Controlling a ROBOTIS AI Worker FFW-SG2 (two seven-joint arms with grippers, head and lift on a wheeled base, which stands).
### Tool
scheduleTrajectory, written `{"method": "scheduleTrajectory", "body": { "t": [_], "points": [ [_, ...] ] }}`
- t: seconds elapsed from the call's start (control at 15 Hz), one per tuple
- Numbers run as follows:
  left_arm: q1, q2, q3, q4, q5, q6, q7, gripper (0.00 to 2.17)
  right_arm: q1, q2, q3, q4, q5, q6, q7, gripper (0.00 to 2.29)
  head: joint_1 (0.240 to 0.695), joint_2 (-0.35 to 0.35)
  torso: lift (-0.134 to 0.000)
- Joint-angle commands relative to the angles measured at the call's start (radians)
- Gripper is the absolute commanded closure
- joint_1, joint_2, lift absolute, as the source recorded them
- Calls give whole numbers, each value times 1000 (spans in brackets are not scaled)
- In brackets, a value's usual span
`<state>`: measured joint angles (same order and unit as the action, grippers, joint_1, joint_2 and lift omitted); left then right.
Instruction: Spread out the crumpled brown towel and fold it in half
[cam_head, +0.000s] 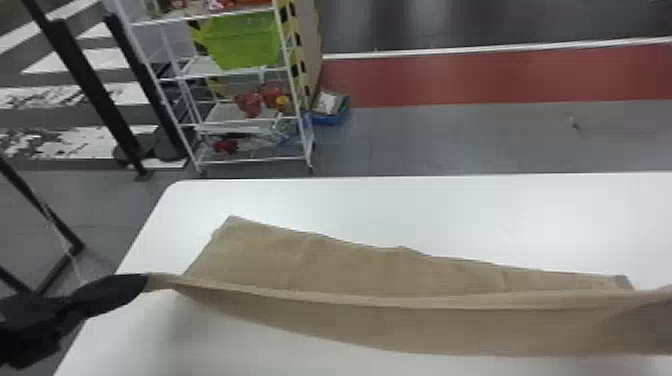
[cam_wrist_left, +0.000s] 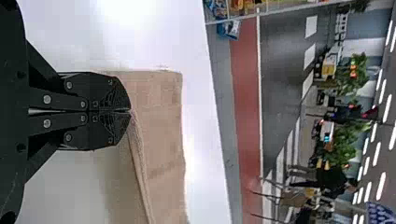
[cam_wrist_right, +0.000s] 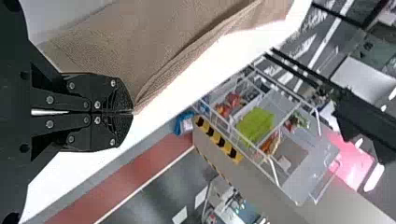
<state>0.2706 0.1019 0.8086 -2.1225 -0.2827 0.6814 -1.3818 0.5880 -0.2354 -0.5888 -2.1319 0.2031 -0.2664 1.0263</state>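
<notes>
Across the head view's lower middle, the brown towel (cam_head: 350, 270) is matt, slightly rough cloth; the table (cam_head: 350, 205) is smooth and faintly glossy. At upper left, the green basket (cam_head: 245, 42) looks plastic, the white rack (cam_head: 250, 160) painted metal.

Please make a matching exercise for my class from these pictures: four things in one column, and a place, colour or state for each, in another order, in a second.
Column one
1. bin
2. left gripper
3. table
4. towel

Column two
A. white, under the towel
B. brown, partly lifted
C. green, beyond the table
D. jaws shut on the towel

Pairs: 1-C, 2-D, 3-A, 4-B
</notes>
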Motion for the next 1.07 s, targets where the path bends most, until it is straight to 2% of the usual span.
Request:
{"method": "scheduleTrajectory", "body": {
  "t": [0.0,0.13,0.27,0.4,0.6,0.67,0.87,0.93,1.0],
  "points": [
    [68,-1,4,70,-62,-237,-8,1828,46,-19,-2,67,33,-84,12,1318,695,191,-122],
    [107,2,15,122,-89,-397,-13,1825,84,-32,9,115,65,-145,21,1318,695,205,-122],
    [122,9,24,157,-113,-486,-28,1825,104,-38,14,150,91,-182,21,1318,695,230,-122],
    [127,10,40,174,-164,-550,-34,1825,125,-39,15,158,96,-204,24,1318,695,245,-122],
    [127,16,86,187,-179,-611,-51,1825,173,-41,21,145,94,-262,38,1318,695,279,-122],
    [127,19,99,194,-182,-636,-56,1825,190,-44,21,136,94,-262,47,1318,695,320,-122],
    [142,29,98,219,-239,-740,-62,1804,228,-47,21,135,124,-265,77,1318,695,350,-122],
    [145,29,83,228,-265,-759,-62,1771,230,-47,27,141,140,-265,78,1308,695,350,-122],
    [147,29,70,228,-291,-765,-62,1595,230,-45,35,144,145,-262,80,1301,695,350,-122]
  ]
}}
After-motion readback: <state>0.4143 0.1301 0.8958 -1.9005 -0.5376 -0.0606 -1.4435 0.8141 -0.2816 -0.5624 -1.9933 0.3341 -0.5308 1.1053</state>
